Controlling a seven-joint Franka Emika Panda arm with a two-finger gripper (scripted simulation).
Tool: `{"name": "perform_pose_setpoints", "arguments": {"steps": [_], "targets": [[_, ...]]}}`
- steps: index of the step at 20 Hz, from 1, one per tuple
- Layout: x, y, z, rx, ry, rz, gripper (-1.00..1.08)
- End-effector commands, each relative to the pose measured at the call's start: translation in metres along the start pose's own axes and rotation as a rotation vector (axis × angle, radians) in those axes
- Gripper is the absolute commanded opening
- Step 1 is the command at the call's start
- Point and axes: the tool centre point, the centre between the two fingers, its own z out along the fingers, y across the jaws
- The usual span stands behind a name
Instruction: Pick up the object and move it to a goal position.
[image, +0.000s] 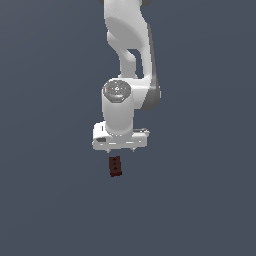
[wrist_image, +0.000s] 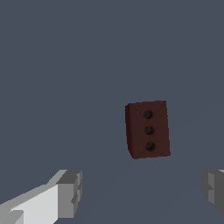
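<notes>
Reddish-brown block (wrist_image: 147, 129) (three dark dots)

Claw (wrist_image: 142, 192) wide open, pointing down

No legible text, labels, brands, numbers or signs in either view. The object (wrist_image: 147, 129) bears three dark dots on one face; no lettering.

The object (image: 115, 166) (wrist_image: 147, 129) is a small dark reddish-brown rectangular block. Three dark dots run in a line along its upward face. It lies flat on the grey table, slightly skewed, touching nothing.
</notes>
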Motion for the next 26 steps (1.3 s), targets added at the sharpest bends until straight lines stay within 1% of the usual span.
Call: {"name": "perform_pose_setpoints", "arguments": {"steps": [1,6,11,19,26], "targets": [[0.007,0.008,0.015,0.003,-0.005,-0.019,1.00],[0.017,0.022,0.039,0.008,-0.013,-0.048,1.00],[0.022,0.029,0.053,0.011,-0.017,-0.064,1.00],[0.022,0.031,0.060,0.012,-0.018,-0.066,1.00],[0.020,0.030,0.092,0.012,-0.018,-0.067,1.00]]}}
